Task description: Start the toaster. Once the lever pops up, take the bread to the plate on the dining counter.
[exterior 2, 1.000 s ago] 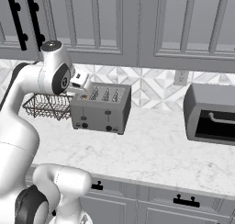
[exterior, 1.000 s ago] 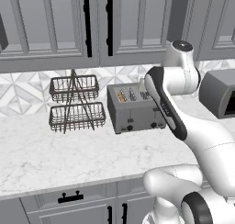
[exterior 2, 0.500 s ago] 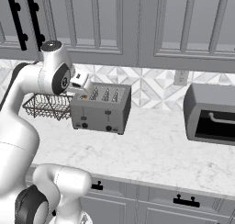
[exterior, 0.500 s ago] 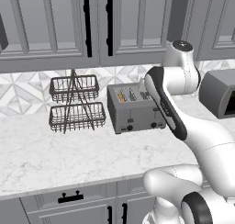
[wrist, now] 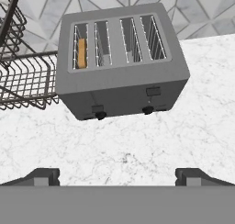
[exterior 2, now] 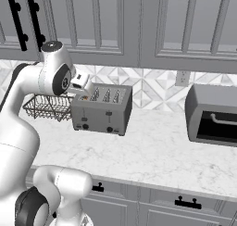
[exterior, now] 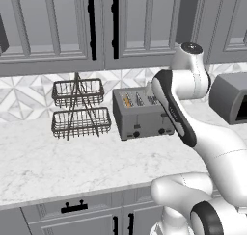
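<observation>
The grey four-slot toaster [exterior: 142, 114] [exterior 2: 102, 110] [wrist: 121, 62] stands on the marble wall counter against the tiled backsplash. The tan bread [wrist: 81, 53] [exterior: 127, 101] sits down in its leftmost slot. Two black knobs and two levers show on the toaster's front. My gripper [wrist: 119, 177] [exterior 2: 87, 87] hovers above and in front of the toaster, looking down on it. It is open, with nothing between its fingertips [wrist: 43, 176]. The plate and the dining counter are out of view.
A two-tier black wire basket rack [exterior: 79, 109] [exterior 2: 46, 107] [wrist: 23, 81] stands just left of the toaster. A dark grey oven box [exterior: 231, 97] [exterior 2: 213, 114] sits to the right. Grey wall cabinets [exterior: 96, 27] hang overhead. Bare counter [exterior: 72, 162] lies in front.
</observation>
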